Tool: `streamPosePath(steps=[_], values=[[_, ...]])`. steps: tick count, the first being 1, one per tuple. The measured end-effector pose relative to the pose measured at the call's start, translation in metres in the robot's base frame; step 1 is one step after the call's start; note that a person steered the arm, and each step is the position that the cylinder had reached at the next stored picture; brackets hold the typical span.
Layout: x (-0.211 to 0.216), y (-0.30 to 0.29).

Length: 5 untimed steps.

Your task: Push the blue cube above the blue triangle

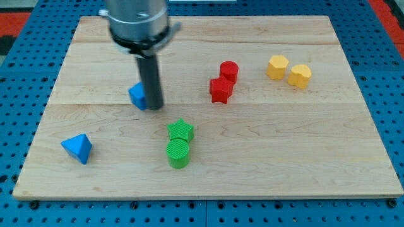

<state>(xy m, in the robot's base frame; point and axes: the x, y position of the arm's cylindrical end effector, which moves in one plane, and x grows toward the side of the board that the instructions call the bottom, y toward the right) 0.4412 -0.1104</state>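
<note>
The blue cube (137, 96) sits left of the board's middle, partly hidden by my rod. My tip (154, 106) rests on the board right against the cube's right side. The blue triangle (77, 148) lies near the board's bottom left, well below and to the left of the cube.
A green star (181, 130) and a green cylinder (178, 153) sit together just below and right of my tip. A red cylinder (228, 70) and red star (220, 90) stand right of centre. Two yellow blocks (276, 67) (300, 75) lie at the upper right. The wooden board (265, 157) ends at blue pegboard.
</note>
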Motion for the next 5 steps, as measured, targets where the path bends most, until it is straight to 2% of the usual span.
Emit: streamPosePath(steps=[1,2,3,4,5], values=[[-0.012,0.012],[-0.066,0.066],[-0.055,0.014],[-0.016,-0.054],[-0.007,-0.084]])
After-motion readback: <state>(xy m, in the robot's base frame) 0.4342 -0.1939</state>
